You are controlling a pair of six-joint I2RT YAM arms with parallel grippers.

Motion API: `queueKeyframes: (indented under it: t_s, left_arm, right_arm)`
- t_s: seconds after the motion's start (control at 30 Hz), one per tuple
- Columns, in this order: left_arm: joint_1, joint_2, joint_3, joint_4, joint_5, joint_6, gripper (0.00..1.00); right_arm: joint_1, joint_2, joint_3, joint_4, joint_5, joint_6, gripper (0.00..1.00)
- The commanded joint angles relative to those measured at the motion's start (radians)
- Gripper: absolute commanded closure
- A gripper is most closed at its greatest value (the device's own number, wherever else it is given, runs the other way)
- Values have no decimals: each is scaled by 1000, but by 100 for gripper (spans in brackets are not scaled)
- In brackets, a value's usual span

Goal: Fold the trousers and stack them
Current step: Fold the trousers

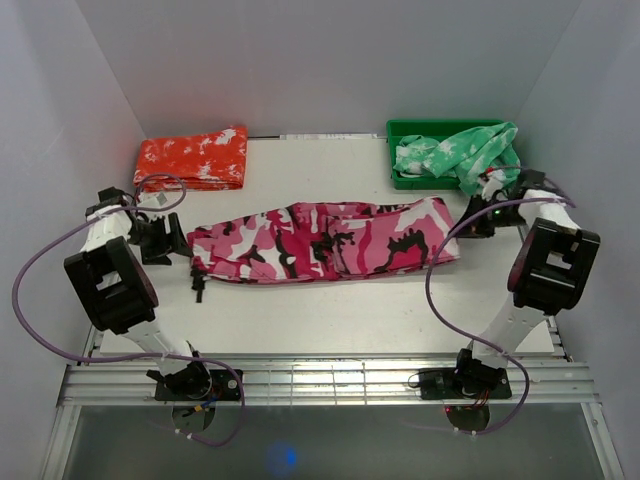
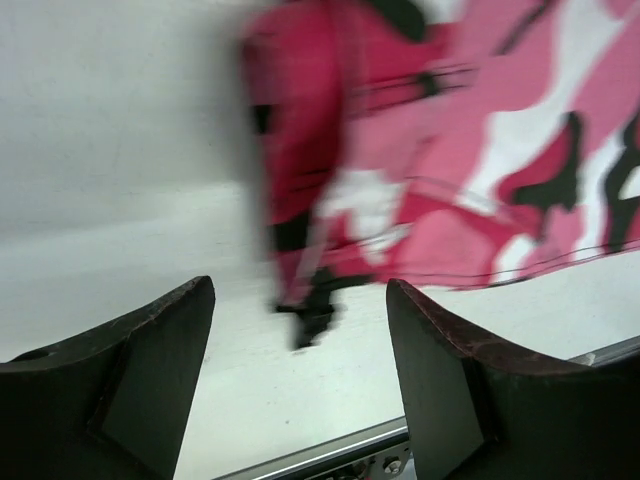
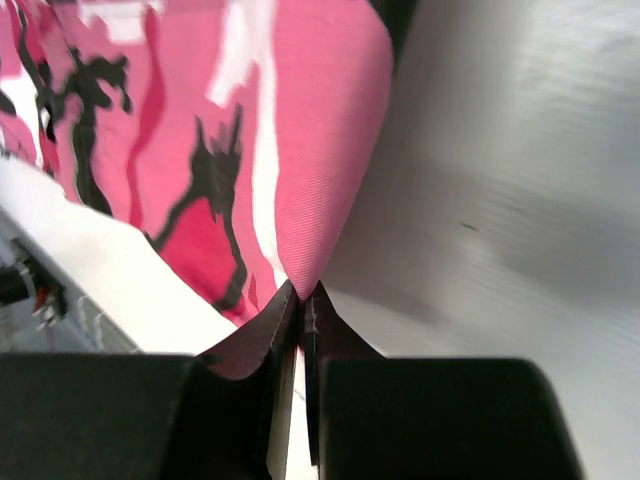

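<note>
The pink-magenta camouflage trousers lie folded lengthwise across the middle of the white table, left to right. My left gripper is open and empty just left of the trousers' left end; in the left wrist view the cloth lies ahead of the spread fingers, with a black strap end between them. My right gripper is shut on the right end of the trousers; in the right wrist view the pink cloth is pinched at the fingertips.
A folded orange-red garment with white splotches lies at the back left. A green bin at the back right holds a green garment with white splotches. A metal rail runs along the near table edge.
</note>
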Motion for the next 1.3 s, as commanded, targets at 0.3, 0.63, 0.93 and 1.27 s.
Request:
queueKeyframes:
  t_s: [0.3, 0.63, 0.93, 1.27]
  left_arm:
    - [-41, -27, -229, 275, 313, -92, 12]
    - [-187, 45, -266, 474, 481, -224, 14]
    - [-308, 133, -279, 655, 468, -357, 28]
    - [-352, 102, -359, 655, 461, -393, 100]
  right_arm:
    - [-102, -187, 292, -423, -42, -226, 92]
    - [75, -225, 277, -243, -50, -3, 92]
    - [245, -235, 297, -171, -14, 64, 92]
    - [474, -175, 311, 5, 55, 198, 92]
